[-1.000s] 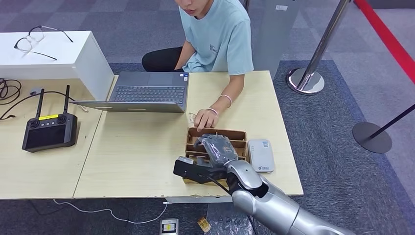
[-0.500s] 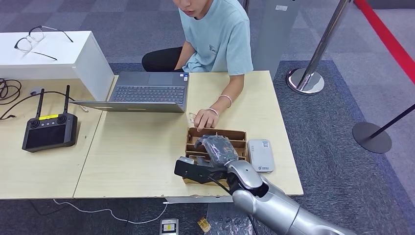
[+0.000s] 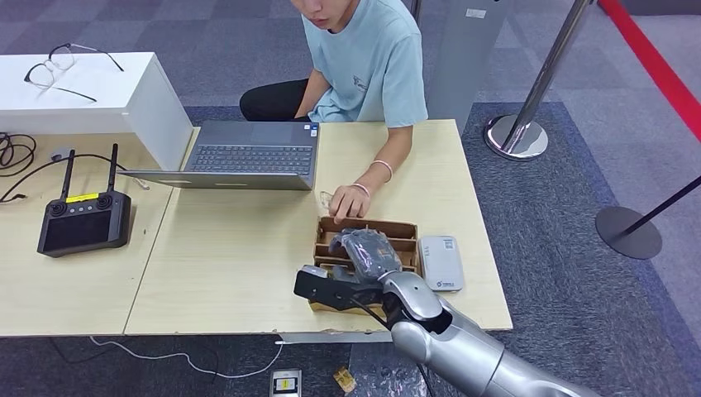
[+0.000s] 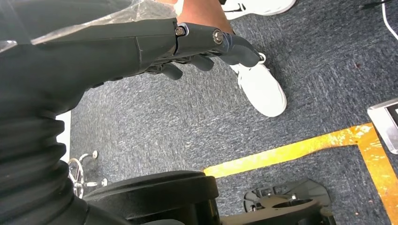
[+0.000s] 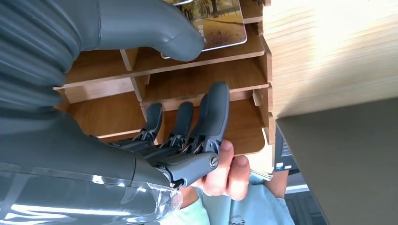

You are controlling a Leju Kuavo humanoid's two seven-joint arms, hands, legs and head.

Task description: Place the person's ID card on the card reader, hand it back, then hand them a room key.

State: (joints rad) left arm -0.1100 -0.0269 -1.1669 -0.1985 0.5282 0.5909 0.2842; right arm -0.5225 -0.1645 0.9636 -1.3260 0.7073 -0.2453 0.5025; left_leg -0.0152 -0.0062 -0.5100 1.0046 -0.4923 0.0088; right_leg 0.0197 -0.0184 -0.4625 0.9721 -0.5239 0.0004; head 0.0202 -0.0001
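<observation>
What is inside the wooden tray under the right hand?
In the wooden tray, one card with a tree picture lies beneath the right hand's thumb; other visible slots look bare. The hand covers the rest.

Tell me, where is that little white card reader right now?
In the head view, the white card reader lies flat on the table's right side, just right of the wooden slotted tray under the robot's right hand.

Counted items were: one laptop (image 3: 252, 155), one remote controller (image 3: 83, 219), one pair of glasses (image 3: 59, 66), one card reader (image 3: 440, 262), one wooden tray (image 3: 403, 231), two stanchion bases (image 3: 517, 136).
</observation>
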